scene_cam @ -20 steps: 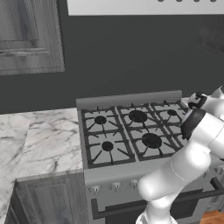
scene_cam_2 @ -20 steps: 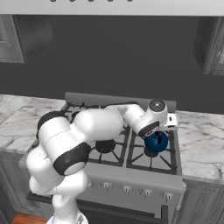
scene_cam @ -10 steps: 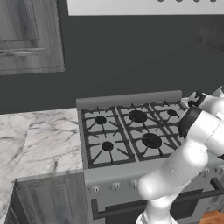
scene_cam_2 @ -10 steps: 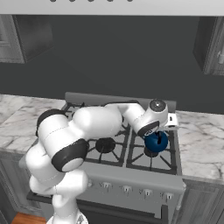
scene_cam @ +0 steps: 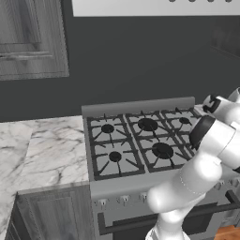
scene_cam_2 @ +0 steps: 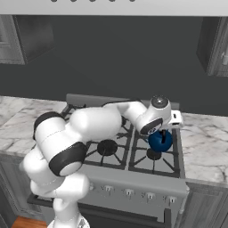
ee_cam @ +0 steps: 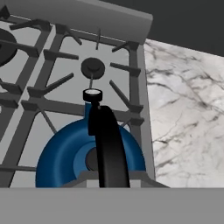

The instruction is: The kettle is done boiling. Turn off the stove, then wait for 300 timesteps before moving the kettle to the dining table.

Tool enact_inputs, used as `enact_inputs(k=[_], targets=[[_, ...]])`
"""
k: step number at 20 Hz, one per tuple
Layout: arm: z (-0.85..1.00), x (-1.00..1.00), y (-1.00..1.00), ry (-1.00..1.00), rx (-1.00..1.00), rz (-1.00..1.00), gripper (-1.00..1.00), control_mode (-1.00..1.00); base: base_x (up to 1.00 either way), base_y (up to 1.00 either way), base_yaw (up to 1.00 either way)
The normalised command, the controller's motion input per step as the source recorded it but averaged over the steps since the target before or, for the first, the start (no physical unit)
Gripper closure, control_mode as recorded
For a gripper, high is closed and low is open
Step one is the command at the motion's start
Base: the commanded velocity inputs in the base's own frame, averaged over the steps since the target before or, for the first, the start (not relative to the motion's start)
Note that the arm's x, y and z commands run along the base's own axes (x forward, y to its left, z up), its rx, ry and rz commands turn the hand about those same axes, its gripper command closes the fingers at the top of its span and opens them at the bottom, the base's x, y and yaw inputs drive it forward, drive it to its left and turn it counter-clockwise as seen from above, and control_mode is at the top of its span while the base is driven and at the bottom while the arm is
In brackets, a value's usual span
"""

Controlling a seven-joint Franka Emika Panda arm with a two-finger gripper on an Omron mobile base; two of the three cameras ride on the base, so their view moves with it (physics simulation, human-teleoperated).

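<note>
Kettle [scene_cam_2: 160, 140]: blue one, right under the gripper [scene_cam_2: 164, 132], lifted just above the stove's front right burner.
Handle [ee_cam: 107, 144]: runs straight up between the fingers.
Gripper: was partly open a second ago, now clenched on the handle.
Stove [scene_cam_2: 133, 171]: grates below, marble counter [ee_cam: 188, 113] just off to the side.
Meaning: grab looks done, I'd guess lifting has begun.

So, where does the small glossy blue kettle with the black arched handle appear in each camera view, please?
Left base view: I cannot find it; the white arm covers the front right burner.
Right base view: the blue kettle sits right of centre, over the stove's front right burner, under the wrist.
Hand view: it sits at bottom centre, handle toward the camera.
Shared landmark: the grey steel stove.
</note>
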Motion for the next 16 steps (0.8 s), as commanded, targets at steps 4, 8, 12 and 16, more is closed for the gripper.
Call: enact_inputs(k=[4,8,12,16], targets=[[0.27,-0.14,0.00,0.00,-0.06,-0.03,1.00,-1.00,0.00,0.00,0.00],[0.31,-0.25,0.00,0.00,-0.03,-0.03,1.00,-1.00,0.00,0.00,0.00],[0.26,-0.37,0.00,0.00,-0.01,-0.03,1.00,-1.00,0.00,0.00,0.00],[0.20,-0.54,0.00,-0.04,0.00,-0.03,1.00,-1.00,0.00,0.00,0.00]])
